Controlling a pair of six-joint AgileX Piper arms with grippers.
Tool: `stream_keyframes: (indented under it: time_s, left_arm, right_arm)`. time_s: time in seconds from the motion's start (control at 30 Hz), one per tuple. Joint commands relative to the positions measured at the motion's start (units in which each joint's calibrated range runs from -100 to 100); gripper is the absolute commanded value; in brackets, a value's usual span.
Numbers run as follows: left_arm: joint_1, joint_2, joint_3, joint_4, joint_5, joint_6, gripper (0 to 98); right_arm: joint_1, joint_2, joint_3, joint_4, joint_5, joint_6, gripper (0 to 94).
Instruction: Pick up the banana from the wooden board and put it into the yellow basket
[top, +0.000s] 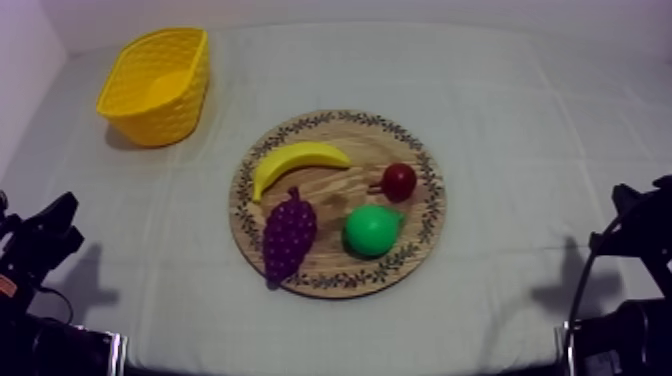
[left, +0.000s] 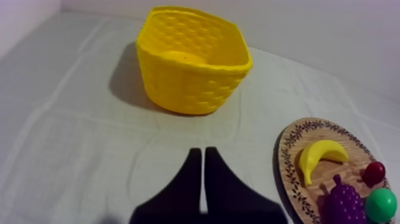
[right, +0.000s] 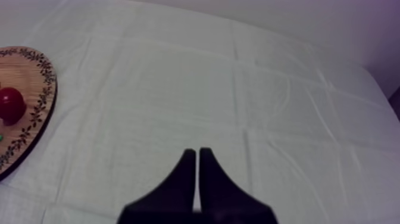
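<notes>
Since nothing has yet been lifted, the scene is taken in order of size. The worktop (top: 520, 120) is covered by a grey-white cloth. At its middle, the round wooden board (top: 432, 215) is laid flat with four toy fruits on it. The yellow basket (top: 165, 120) is stood well apart from the board, towards the far left corner, open side up, and nothing is seen inside it.

The banana (top: 297, 160) is found lying flat on the board, at the side nearest the basket, with its hollow curve turned towards the bunch of grapes (top: 288, 235). The grapes' stem is near the banana but appears not to touch it. The pear (top: 372, 230) and the small red fruit (top: 399, 181) are placed on the board's other half, clear of the banana.

The left pincer (left: 203, 152) is held well above bare cloth with its fingers pressed together on nothing, the basket ahead of it and the board off to its side. The right pincer (right: 197, 152) is likewise closed on nothing beside the board's right edge.

The banana is judged to be light, stiff and smooth, so slipping is the likely fault. A hold across its thick middle, taken from above, is advised; the tapered ends are best avoided.
</notes>
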Motion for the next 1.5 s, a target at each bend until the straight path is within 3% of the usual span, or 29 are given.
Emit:
stream_keyframes:
  time_s: [0.0, 0.83, 1.1, 1.47]
  left_arm:
    - [-0.3, 0.0, 0.0, 0.01, 0.0, -8.5, 0.1]
    - [0.0, 0.2, 0.0, 0.08, -0.2, -8.3, 0.1]
    - [-0.6, 9.8, -6.9, 3.09, -3.5, -12.7, 0.1]
    - [3.8, 29.5, -29.7, 3.70, -3.1, -17.0, 0.1]
  right_arm:
    - [0.0, 0.0, 0.0, 0.0, 0.0, 0.0, 0.3]
    - [0.0, 0.0, 0.0, 0.0, 0.0, 0.0, 0.3]
    - [0.0, 0.0, 0.0, 0.0, 0.0, 0.0, 0.3]
    - [0.0, 0.0, 0.0, 0.0, 0.0, 0.0, 0.3]
